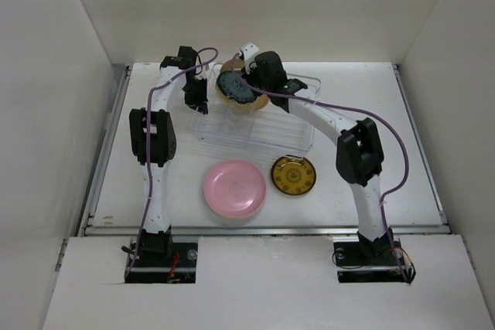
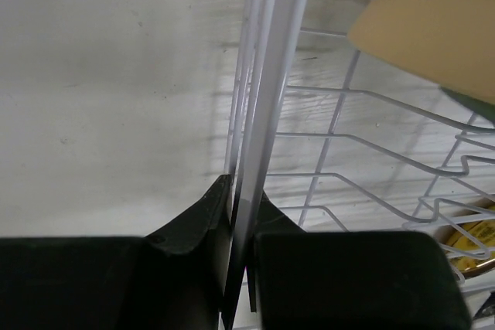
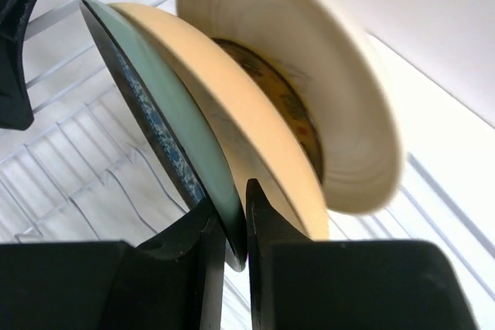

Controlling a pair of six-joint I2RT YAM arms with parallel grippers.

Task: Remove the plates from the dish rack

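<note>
The wire dish rack (image 1: 263,133) stands mid-table. At its far left end several plates stand on edge: a patterned teal plate (image 1: 236,89) in front, then a yellow plate (image 3: 232,113), an amber-brown one (image 3: 288,106) and a cream one (image 3: 309,59). My right gripper (image 1: 249,83) is shut on the teal plate's rim (image 3: 166,121), one finger between it and the yellow plate. My left gripper (image 1: 198,102) is shut on the rack's left rim (image 2: 267,90). A pink plate (image 1: 234,188) and an amber patterned plate (image 1: 293,176) lie flat on the table in front of the rack.
The rack's right part holds no plates, only prongs (image 2: 371,168). White walls close in the table on three sides. The left gripper's black body (image 3: 11,52) shows at the right wrist view's left edge, close to the teal plate.
</note>
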